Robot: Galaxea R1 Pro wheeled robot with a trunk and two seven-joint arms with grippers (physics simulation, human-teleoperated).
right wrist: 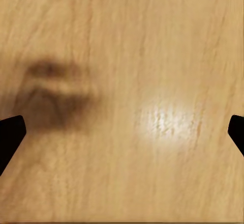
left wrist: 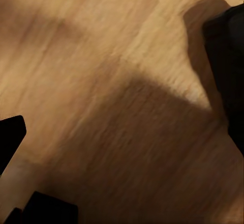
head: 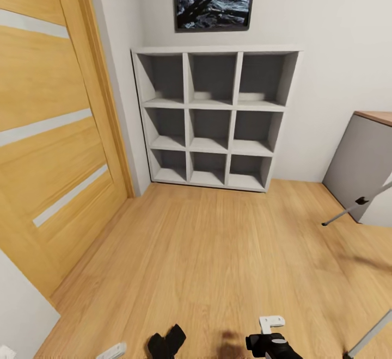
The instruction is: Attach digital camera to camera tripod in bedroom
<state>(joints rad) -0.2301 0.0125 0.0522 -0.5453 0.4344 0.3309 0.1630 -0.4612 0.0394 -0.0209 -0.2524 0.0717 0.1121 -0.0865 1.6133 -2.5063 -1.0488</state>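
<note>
Right gripper [right wrist: 122, 132] hangs released over the floor [head: 218, 250], its two black fingertips far apart with bare planks between them. The left gripper [head: 166, 341] also looks spread and empty, though a dark blurred mass at the edge of its wrist view cannot be identified. The camera tripod [head: 348, 210] stands to the right of the grey cubby shelf [head: 188, 95] and nearer the robot than it. One thin silver leg with a black joint slants down towards the shelf's side, and a second leg [head: 375, 330] crosses the floor nearer the robot. Its head is cut off, so the mount's height cannot be told. The tripod lies on the right arm's side, making that arm the nearer one, and the base likely needs to turn away from the shelf towards it. Where the digital camera lies cannot be told. The shelf is matt grey, square-celled and hard-edged. The floor is glossy pale wood, and a grey desk [head: 362, 163] with a wooden top stands right of the shelf.
</note>
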